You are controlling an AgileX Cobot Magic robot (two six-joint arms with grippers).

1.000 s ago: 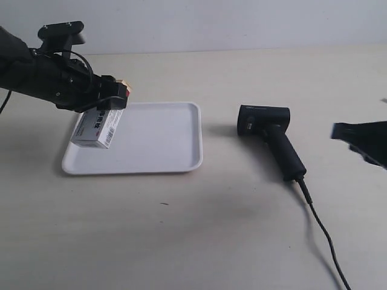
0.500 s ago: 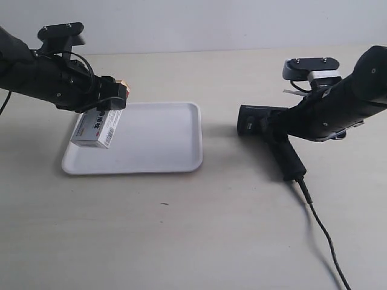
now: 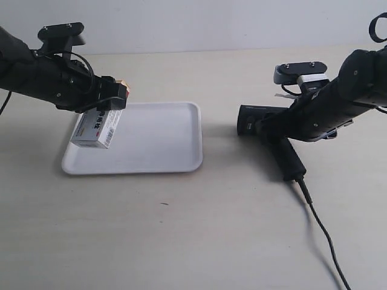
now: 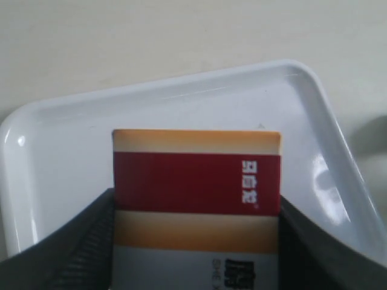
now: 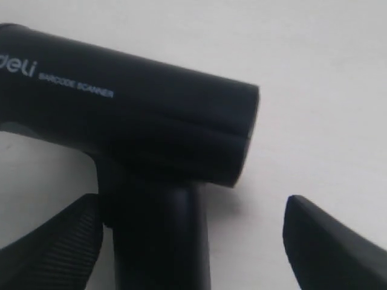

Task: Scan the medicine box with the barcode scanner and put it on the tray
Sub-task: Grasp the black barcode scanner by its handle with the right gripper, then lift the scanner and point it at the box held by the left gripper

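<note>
White, light cardboard medicine box point(image 4: 196, 199) hangs pinched in the left gripper point(image 4: 196, 241) over the shallow white plastic tray point(image 3: 175, 160), while the spread right gripper point(image 5: 193, 232) straddles the rigid black pistol-shaped barcode scanner point(image 5: 130, 121), best gripped at its handle.

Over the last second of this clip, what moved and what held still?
The arm at the exterior view's right came in from the frame edge and reached over the barcode scanner; its right pincer now straddles the scanner's handle, open, nothing gripped yet. Unchanged: the left pincer holds the medicine box above the tray, and the scanner lies in the same spot on the table.
</note>
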